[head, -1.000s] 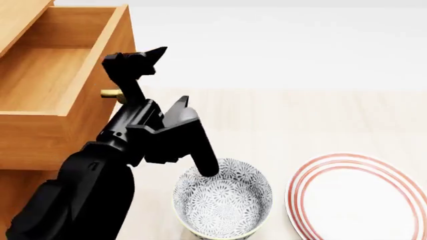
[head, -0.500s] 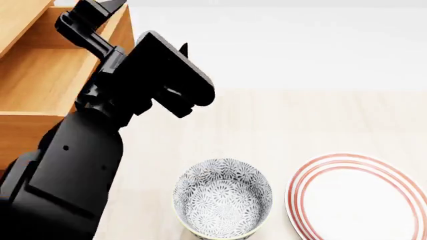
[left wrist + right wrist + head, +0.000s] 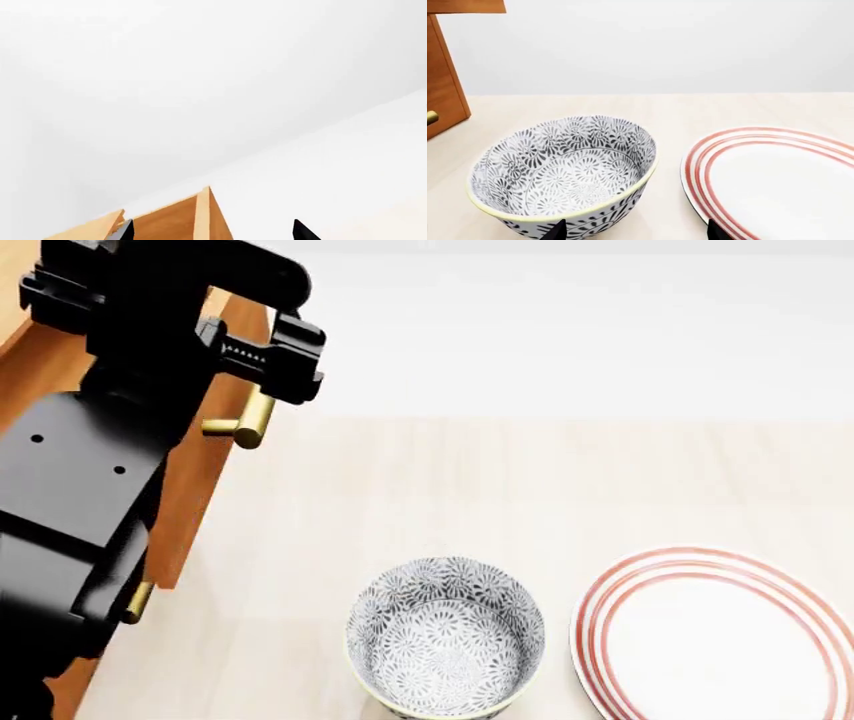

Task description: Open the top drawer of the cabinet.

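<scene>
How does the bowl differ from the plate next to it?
The bowl is deep with tall walls; the plate is flat and shallow. The bowl is covered inside and out in a dark floral pattern with a yellowish rim; the plate is plain white with red rings near its edge. The plate is wider across. Both are round, empty, and sit upright on the same pale wooden table.

Bare simulated tabletop scene, homely dining feel, patterned bowl (image 3: pixel 446 636), red-ringed plate (image 3: pixel 717 635), wooden cabinet (image 3: pixel 200 480)

Orange-brown cabinet (image 3: pixel 200 490), black-and-white floral bowl (image 3: pixel 446 648), red-ringed plate (image 3: pixel 721 640).
</scene>
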Tool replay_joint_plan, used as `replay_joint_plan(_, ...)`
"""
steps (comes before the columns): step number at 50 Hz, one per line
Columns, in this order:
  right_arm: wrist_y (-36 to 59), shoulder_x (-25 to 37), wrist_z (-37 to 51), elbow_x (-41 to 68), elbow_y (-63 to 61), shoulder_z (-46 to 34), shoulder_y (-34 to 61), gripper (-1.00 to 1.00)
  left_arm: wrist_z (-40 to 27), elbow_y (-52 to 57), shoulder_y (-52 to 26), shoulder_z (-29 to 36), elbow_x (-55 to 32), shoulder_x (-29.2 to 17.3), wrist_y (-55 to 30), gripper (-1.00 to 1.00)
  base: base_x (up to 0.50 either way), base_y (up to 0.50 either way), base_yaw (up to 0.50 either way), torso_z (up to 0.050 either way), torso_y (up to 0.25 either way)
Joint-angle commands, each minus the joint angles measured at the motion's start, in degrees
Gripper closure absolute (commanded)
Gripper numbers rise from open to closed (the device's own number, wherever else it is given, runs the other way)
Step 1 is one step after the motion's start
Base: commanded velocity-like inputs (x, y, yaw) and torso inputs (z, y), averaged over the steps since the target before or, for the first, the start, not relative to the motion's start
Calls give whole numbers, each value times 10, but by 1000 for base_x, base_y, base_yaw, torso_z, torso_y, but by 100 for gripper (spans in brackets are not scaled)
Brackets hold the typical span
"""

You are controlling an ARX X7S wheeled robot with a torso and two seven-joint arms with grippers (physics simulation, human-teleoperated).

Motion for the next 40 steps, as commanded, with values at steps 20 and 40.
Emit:
replay_joint_plan(20,2,-5,-8,-9,-9,3,-4,-100,-56,-93,-36,-67,-115,8,-27,-100,0,0,0,0,0)
replay_joint_plan(40,-1,-4,-8,-7,-4,-1,-3,-100,-112,-126,-59,-106,-217,14,-82,-100,0,0,0,0,0)
